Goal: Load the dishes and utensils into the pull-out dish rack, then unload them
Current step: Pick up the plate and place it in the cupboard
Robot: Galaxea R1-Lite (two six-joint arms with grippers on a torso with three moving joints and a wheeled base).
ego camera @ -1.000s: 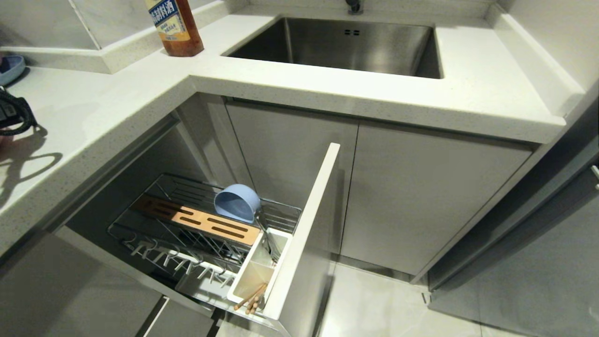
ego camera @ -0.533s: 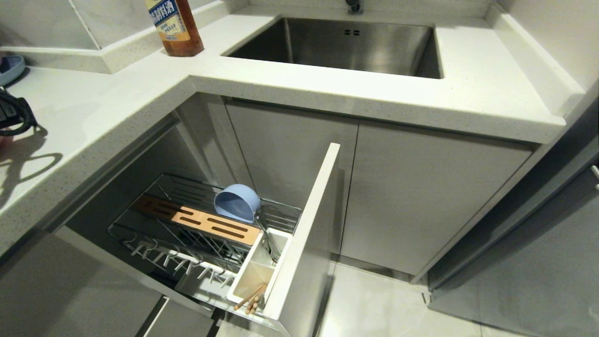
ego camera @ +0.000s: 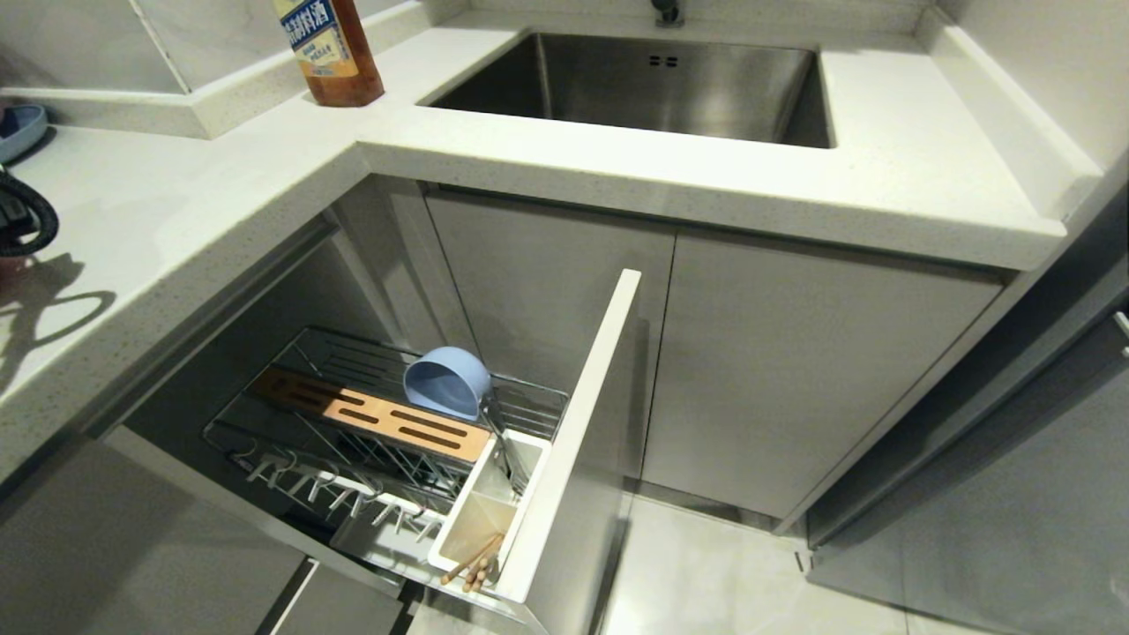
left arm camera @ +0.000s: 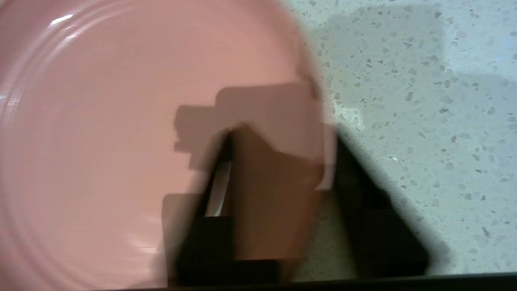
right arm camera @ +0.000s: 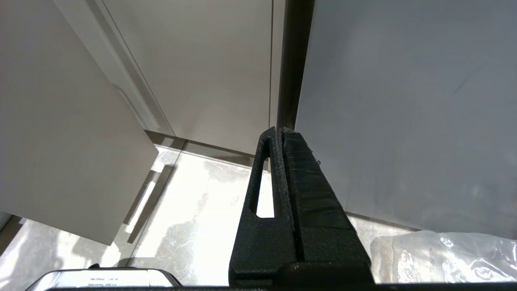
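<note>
Left wrist view: my left gripper (left arm camera: pixel 278 133) has one finger over the pink plate (left arm camera: pixel 121 133) and the other outside its rim, above the speckled countertop (left arm camera: pixel 424 101). The frame is blurred; I cannot tell whether the fingers have clamped the rim. In the head view part of my black left gripper shows at the counter's left edge. Right gripper (right arm camera: pixel 280 133) is clenched, empty, parked low near the floor. Pull-out dish rack (ego camera: pixel 353 441) stands open; blue bowl (ego camera: pixel 447 381) tilted on it, chopsticks (ego camera: pixel 476 560) in the white cup (ego camera: pixel 489 516).
</note>
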